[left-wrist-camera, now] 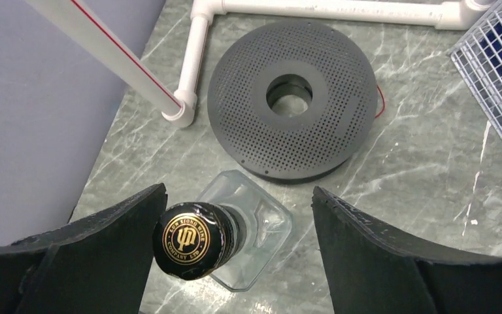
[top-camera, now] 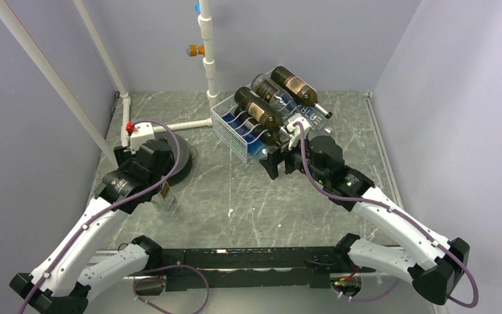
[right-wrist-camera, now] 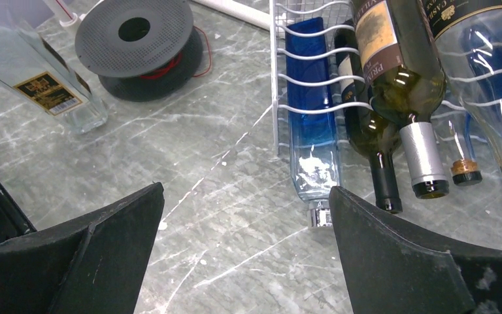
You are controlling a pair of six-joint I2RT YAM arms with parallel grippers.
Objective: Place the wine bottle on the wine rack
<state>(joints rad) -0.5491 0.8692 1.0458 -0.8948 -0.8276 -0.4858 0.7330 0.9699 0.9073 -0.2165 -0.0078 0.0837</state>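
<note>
The wine bottle (left-wrist-camera: 186,241) is a clear square one with a black, gold-printed cap. It stands upright on the table at the left (top-camera: 166,203) and also shows in the right wrist view (right-wrist-camera: 36,75). My left gripper (left-wrist-camera: 238,196) is open straight above it, with the cap between the jaws and close against the left finger (left-wrist-camera: 104,248). The white wire wine rack (top-camera: 232,127) stands at the back centre and holds several bottles. My right gripper (right-wrist-camera: 245,193) is open and empty, well above the table just in front of the rack (right-wrist-camera: 278,78).
A black perforated spool (left-wrist-camera: 292,98) lies just beyond the bottle, and white pipe framing (left-wrist-camera: 193,59) runs behind it. On the rack, a blue bottle (right-wrist-camera: 310,111) and dark bottles (right-wrist-camera: 392,72) have their necks pointing toward my right gripper.
</note>
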